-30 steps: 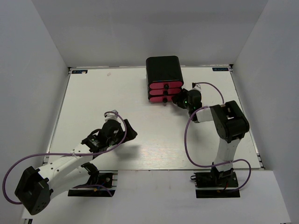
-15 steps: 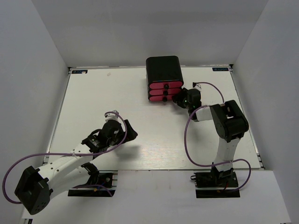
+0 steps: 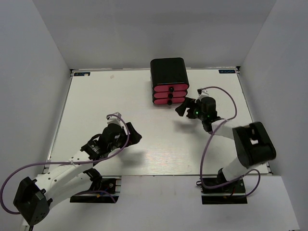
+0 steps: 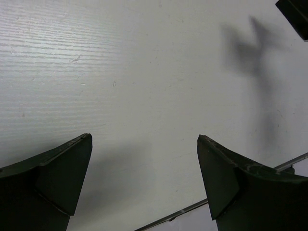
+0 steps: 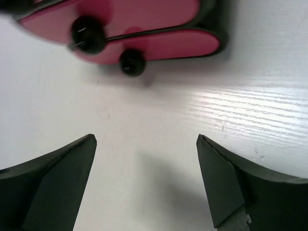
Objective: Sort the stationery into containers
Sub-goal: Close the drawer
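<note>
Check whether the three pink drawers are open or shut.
Shut, it seems: the pink drawers sit flush in the black box, none pulled out. The right gripper is open, not touching them.

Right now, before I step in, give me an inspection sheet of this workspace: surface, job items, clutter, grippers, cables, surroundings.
Surface: white wood-grain table, bare where visible.
Job's things: black rounded-corner box at the far edge, its three pink-fronted drawers apparently shut; pens and markers: nothing seen.
Clutter: nothing seen.
Grippers: left gripper open, empty, above bare table; right gripper open, empty, facing the drawers, apart from them.
Cables: purple cables loop off both arms, not touching the box.
Surroundings: pale grey walls on three sides.
</note>
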Controlling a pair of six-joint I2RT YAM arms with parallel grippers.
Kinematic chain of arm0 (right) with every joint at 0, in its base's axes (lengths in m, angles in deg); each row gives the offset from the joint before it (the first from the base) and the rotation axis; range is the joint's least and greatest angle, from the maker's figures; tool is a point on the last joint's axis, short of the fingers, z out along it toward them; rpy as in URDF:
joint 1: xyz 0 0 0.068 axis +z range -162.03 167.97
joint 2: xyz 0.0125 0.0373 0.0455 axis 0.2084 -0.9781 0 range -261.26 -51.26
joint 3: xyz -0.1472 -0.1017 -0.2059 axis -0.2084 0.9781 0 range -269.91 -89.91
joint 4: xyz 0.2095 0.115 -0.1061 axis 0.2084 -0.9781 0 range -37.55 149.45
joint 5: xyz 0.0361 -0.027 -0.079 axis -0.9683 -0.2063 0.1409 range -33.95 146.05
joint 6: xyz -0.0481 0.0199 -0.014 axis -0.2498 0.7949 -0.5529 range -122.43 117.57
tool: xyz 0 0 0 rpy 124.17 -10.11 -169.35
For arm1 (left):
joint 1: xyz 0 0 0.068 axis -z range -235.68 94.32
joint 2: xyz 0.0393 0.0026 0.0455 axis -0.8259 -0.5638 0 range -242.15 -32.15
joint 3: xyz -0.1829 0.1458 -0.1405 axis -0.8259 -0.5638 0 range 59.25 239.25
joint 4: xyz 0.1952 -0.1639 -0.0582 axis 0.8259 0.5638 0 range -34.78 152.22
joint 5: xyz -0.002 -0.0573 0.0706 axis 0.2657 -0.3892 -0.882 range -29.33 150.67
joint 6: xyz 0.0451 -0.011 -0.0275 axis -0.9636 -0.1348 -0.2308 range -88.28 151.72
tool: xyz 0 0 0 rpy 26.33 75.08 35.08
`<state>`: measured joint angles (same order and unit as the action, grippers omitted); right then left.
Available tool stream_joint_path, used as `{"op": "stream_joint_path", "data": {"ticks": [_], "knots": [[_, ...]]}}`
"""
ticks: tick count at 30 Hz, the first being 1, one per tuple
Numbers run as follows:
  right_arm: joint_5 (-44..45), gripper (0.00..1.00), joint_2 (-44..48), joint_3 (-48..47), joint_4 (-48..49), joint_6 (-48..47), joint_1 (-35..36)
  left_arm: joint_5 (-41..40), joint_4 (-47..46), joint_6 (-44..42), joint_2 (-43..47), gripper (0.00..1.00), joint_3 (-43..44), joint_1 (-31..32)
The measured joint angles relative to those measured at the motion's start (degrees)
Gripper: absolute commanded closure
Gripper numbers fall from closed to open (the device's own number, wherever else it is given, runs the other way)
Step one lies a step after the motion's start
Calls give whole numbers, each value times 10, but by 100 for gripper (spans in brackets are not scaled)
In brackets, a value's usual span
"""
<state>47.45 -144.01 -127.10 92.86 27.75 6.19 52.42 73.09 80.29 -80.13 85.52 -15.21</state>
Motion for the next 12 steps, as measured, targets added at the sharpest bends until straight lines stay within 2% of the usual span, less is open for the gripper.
{"op": "stream_joint_path", "data": {"ticks": [5,12], "knots": [[-24,10,122,-4,-119,-140,2,2,-4,-21,14,0,11,0],[47,10,224,-34,-272,-253,1,2,-21,-48,25,0,31,0]]}}
